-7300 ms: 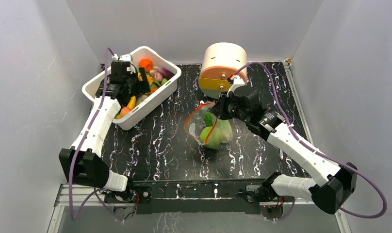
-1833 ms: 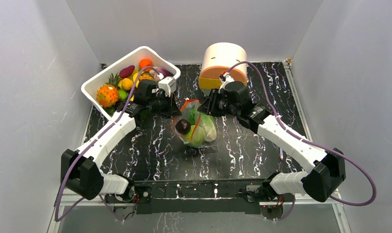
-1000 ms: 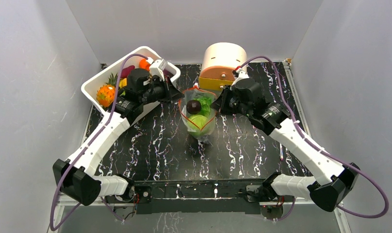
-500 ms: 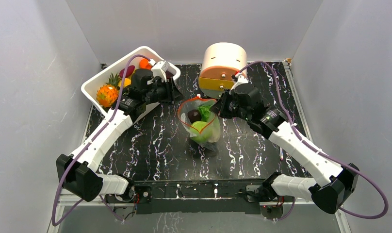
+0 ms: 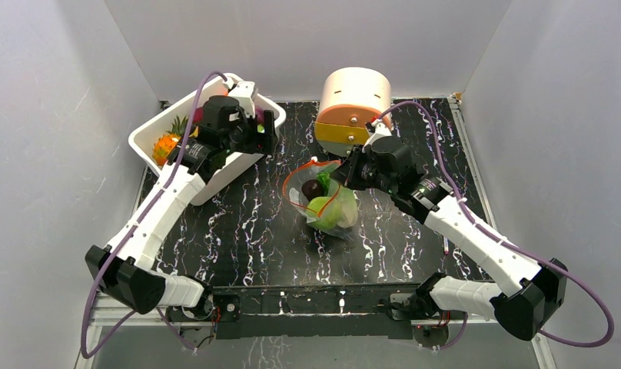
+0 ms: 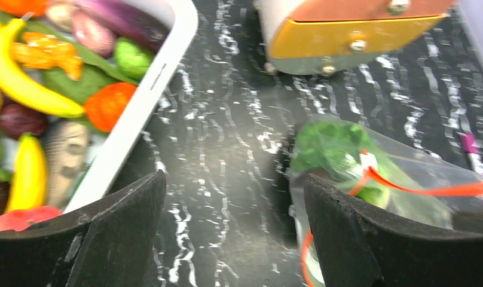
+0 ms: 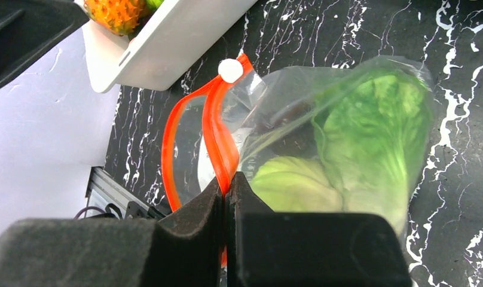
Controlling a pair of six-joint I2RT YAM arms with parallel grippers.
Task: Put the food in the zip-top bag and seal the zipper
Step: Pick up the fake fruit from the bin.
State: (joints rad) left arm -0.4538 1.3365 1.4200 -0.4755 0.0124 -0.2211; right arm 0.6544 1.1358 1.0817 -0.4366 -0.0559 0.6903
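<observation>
**Top view.** You see a black tabletop veined with white, closed in on the left, far and right by plain pale grey walls. A white rectangular plastic tub of toy produce sits at the far left. A round cream-and-orange drawer box sits at the far centre. The clear crinkly plastic zip-top bag lies mid-table, just nearer than the drawer box. It holds a round pale-green toy cabbage and a small dark round piece. The left gripper hangs over the tub's right-hand rim, apart from the bag. The right gripper is at the bag's far right edge.

**Left wrist view.** The left gripper has its fingers spread wide with nothing between them. Bare tabletop lies below. The tub's rim runs on the left and the drawer box lies far. The bag lies right, showing a leafy green toy lettuce.

**Right wrist view.** The right gripper has its fingers pressed together, clamped on the orange-red zipper strip. A small white slider sits at the strip's far end. The bag's mouth gapes in a loop to the left of the grip. Lettuce and cabbage lie inside, resting on the tabletop. The tub and a pale wall fill the upper left.
</observation>
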